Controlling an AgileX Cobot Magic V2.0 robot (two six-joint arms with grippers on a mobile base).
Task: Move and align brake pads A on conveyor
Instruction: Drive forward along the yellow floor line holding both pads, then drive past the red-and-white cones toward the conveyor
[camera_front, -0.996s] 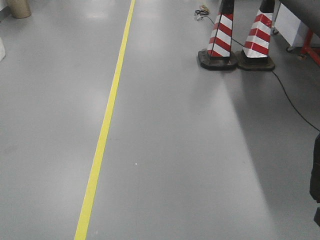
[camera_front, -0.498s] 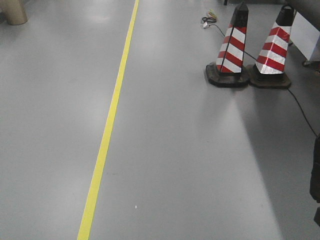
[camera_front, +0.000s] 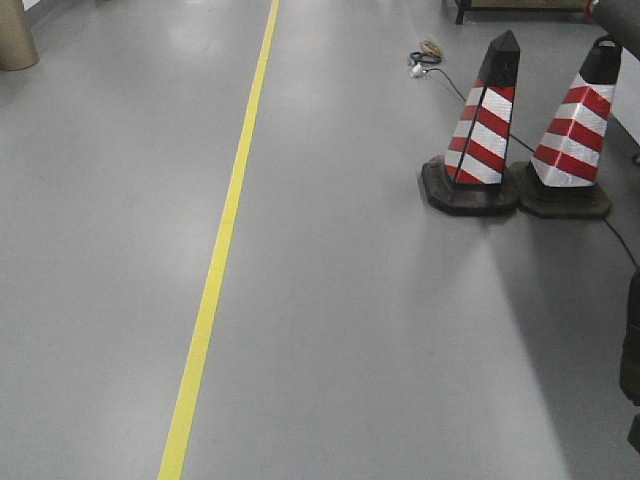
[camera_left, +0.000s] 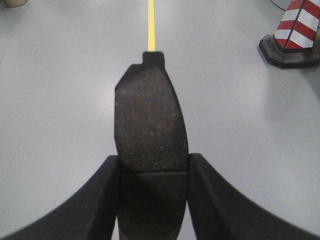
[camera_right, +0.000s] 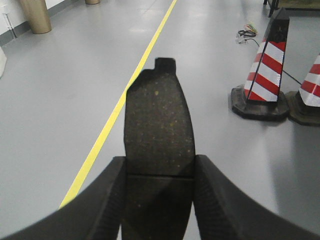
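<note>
**Grip state.** The left gripper (camera_left: 152, 160) pinches a flat, curved-oblong, dark grey brake pad (camera_left: 150, 115) with a grainy friction face. The jaws bear on its two long edges near the lower end. The right gripper (camera_right: 160, 162) pinches a second brake pad (camera_right: 159, 115) of the same kind in the same way.

**Orientation.** In each wrist view the pad's long axis runs from the jaws toward 12 o'clock. A small square tab sits at the far end, and the friction face is toward the camera. Both pads hang above the smooth grey floor (camera_front: 380, 330).

**Target.** The conveyor appears in no view. Its bearing from either gripper cannot be determined, nor which arm is nearer. The likely step is transport, and alignment calls for sighting the belt first.

**Surroundings.** In the front view a yellow painted line (camera_front: 215, 280) runs from 6 to 12 o'clock. Two red-and-white striped traffic cones (camera_front: 485, 130) stand at 1 to 2 o'clock.

**Limits.**
- The backing plates are hidden.
- No other pads are visible.
- A dark object (camera_front: 632, 340) is cut off at 3 to 4 o'clock and cannot be identified.
</note>
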